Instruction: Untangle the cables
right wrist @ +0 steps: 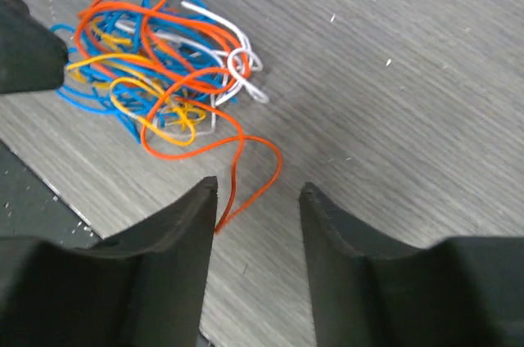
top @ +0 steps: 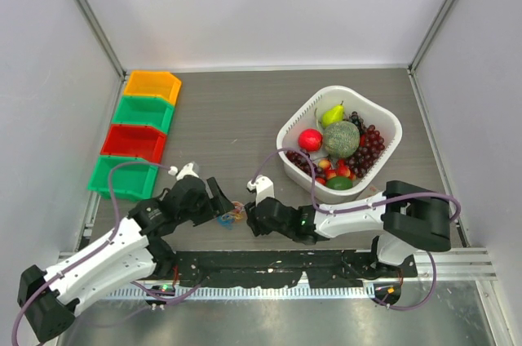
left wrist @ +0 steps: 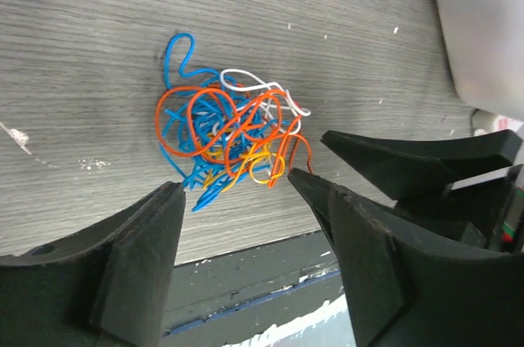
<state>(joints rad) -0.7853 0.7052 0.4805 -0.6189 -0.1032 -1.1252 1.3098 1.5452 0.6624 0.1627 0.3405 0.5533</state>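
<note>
A grey wood-grain table (top: 236, 109) is lying between pale walls. The left gripper (left wrist: 236, 185) is standing released, jaws apart, grasping nothing. The right gripper (right wrist: 258, 187) is gaping too, with one orange loop reaching toward its gap. The small tangled clump of thin blue, orange, yellow and white cables (top: 232, 215) is lying between both at the table's 6 o'clock. A white plastic basket of fruit (top: 308, 108) is sitting at 2 o'clock and a row of coloured plastic bins (top: 134, 140) at 10.

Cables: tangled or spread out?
Tangled. The cables lie as one clump, blue, orange, yellow and white strands looped through each other; one orange loop trails out.
</note>
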